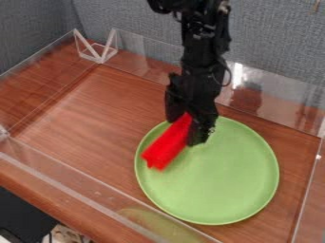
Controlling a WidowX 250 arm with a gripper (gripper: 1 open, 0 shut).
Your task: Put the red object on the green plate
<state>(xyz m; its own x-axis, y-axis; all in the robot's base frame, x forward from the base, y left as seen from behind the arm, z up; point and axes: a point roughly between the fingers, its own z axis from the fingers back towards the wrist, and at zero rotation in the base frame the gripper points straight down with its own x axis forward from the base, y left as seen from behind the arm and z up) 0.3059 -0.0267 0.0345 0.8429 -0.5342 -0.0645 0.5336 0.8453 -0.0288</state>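
Note:
The red object is a long ridged block lying at an angle on the left part of the green plate, its near end close to the plate's left rim. My gripper points straight down over the block's far end. Its black fingers stand open on either side of that end and hide it. I cannot tell whether they touch the block.
The plate rests on a brown wooden table ringed by low clear plastic walls. A small clear triangular stand sits at the back left corner. A grey panel closes off the back.

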